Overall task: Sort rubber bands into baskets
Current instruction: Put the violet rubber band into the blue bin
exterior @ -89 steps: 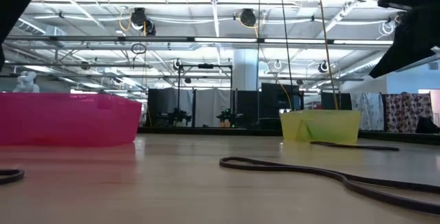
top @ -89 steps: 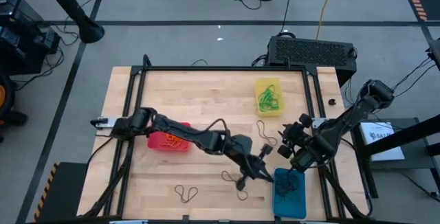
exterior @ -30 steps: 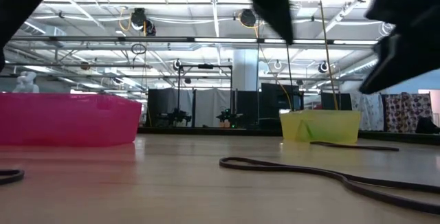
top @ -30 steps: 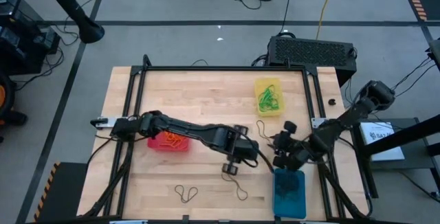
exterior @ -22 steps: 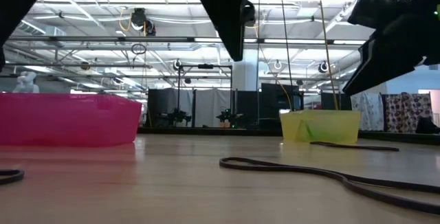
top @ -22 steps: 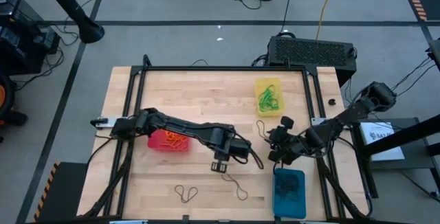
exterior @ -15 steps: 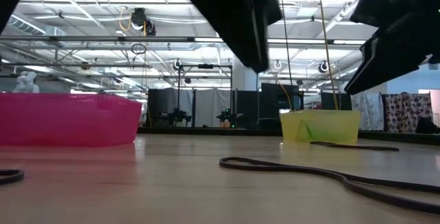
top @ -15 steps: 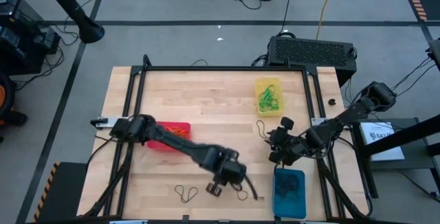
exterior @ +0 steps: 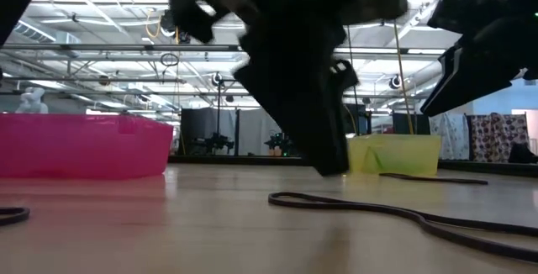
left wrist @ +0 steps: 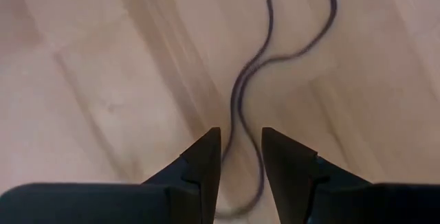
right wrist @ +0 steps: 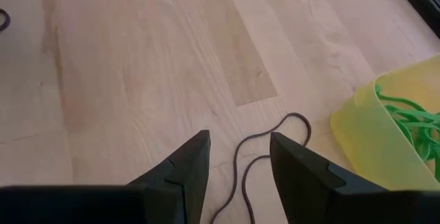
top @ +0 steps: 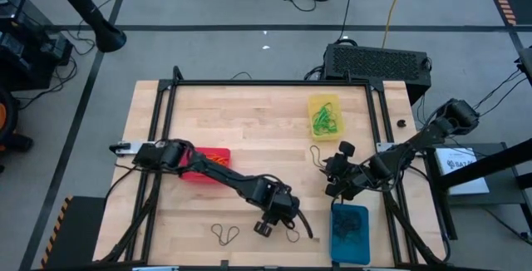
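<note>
My left gripper [top: 263,228] [left wrist: 240,152] is low over the table's near middle, open. Its fingers stand on either side of a dark rubber band [left wrist: 275,59] that lies flat on the wood; I cannot tell whether they touch it. My right gripper [top: 331,169] [right wrist: 237,157] hovers open over another dark band [right wrist: 258,145] [top: 317,155]. That band lies beside the yellow basket [top: 324,117], which holds green bands [right wrist: 412,121]. The red basket [top: 204,165] holds orange-red bands. The blue basket [top: 350,234], at the near right, holds dark ones.
A third dark band [top: 223,234] lies near the front edge, left of my left gripper. The low view shows a dark band [exterior: 378,211] in the foreground, with the red basket [exterior: 84,144] and yellow basket [exterior: 395,152] behind. A black frame [top: 266,82] borders the table.
My left gripper has turned and shifted slightly left, then come down low over a dark band. My right gripper has shifted a little to the left and then held still. No band has moved.
</note>
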Available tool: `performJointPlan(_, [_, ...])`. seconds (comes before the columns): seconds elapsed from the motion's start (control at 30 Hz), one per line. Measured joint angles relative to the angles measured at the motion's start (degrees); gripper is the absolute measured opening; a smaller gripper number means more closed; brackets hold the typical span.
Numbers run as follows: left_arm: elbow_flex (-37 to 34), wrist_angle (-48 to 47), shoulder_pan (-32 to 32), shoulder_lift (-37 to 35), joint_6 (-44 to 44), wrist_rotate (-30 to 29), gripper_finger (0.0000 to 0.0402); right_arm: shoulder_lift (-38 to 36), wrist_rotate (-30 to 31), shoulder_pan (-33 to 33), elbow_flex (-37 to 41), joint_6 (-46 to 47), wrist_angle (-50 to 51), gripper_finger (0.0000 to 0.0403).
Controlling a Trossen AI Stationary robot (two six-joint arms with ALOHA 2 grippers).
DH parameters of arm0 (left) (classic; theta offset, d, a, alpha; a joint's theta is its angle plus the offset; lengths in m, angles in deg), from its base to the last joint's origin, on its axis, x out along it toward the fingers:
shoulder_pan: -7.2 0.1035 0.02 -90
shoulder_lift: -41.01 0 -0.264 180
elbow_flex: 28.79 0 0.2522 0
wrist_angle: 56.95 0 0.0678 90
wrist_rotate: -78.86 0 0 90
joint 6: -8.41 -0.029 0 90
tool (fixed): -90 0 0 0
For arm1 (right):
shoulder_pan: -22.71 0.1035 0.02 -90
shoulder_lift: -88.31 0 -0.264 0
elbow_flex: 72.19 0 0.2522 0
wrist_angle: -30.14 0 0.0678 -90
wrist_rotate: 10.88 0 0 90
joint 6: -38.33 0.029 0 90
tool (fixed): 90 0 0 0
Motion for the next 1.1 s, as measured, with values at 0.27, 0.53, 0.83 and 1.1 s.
performJointPlan(0.27, [0.1,1.0,0.3,2.7,-1.2,3.3,0.0113,0.0,-1.4,0.0,0.0,-0.1,-0.4,0.0146])
performJointPlan(0.53, [0.2,0.2,0.4,2.7,0.4,2.3,0.0068,0.0,-1.4,0.0,0.0,0.1,-0.2,0.0146])
performJointPlan(0.83, [1.3,0.6,2.0,2.8,0.4,2.7,0.0008,0.0,-9.2,0.3,0.0,2.2,0.1,0.0146])
performJointPlan(1.1, [7.5,1.2,2.0,2.5,-1.2,1.8,0.0003,-2.2,-8.9,5.1,-0.1,6.3,4.7,0.0146])
